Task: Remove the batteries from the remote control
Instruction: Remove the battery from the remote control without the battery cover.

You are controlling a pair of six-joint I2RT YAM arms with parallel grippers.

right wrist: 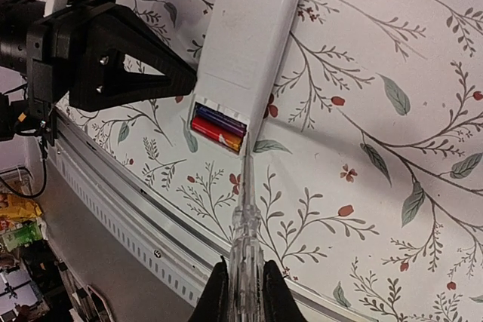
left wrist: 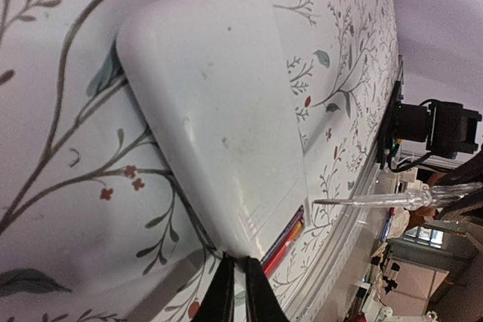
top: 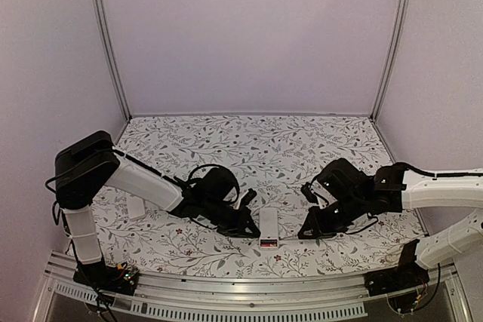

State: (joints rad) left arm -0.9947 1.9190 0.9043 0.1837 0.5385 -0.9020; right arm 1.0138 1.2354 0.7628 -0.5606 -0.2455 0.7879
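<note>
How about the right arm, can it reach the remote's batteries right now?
Probably yes: the compartment lies open, and the tool in the right fingers points its tip at the batteries with nothing between.

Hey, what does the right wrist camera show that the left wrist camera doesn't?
Only the right wrist view: the batteries seen from above, exposed and lying side by side, and the right gripper shut on the clear-handled tool.

In the left wrist view the cells show only as a red sliver.

Both: the white remote, the left gripper with its fingertips shut at the remote's corner, the tool aimed at its battery end, and the floral table cover.
</note>
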